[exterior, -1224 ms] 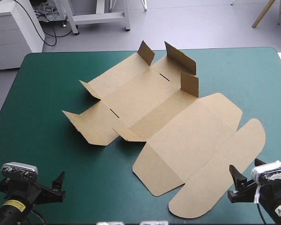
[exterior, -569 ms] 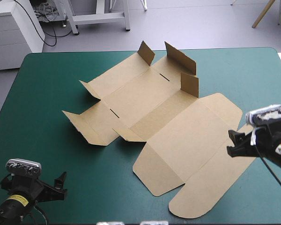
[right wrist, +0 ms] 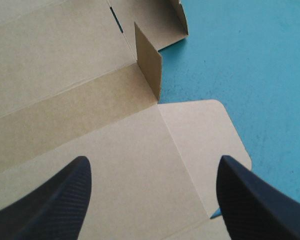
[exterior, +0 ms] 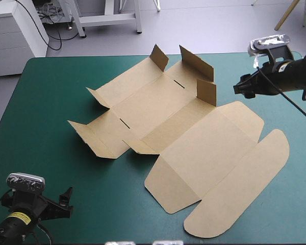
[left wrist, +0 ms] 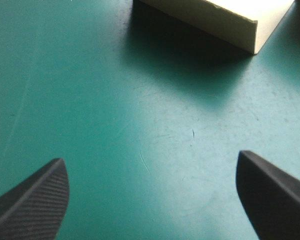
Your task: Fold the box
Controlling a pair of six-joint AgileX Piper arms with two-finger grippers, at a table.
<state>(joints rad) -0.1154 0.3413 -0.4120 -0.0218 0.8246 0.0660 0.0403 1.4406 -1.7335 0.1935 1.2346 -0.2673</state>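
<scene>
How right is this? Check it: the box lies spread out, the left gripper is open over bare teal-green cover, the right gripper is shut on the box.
Wrong on the right gripper: the right wrist view shows it open above the box. The rest holds: box spread out, left gripper open over bare teal-green cover.

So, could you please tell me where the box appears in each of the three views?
High view: box flat, mid-table, some flaps raised.
Left wrist view: only one raised corner, ahead of the open left gripper.
Right wrist view: box spreads ahead of the open right gripper.
Shared landmark: the upright flap, seen in the high and right wrist views.
</scene>
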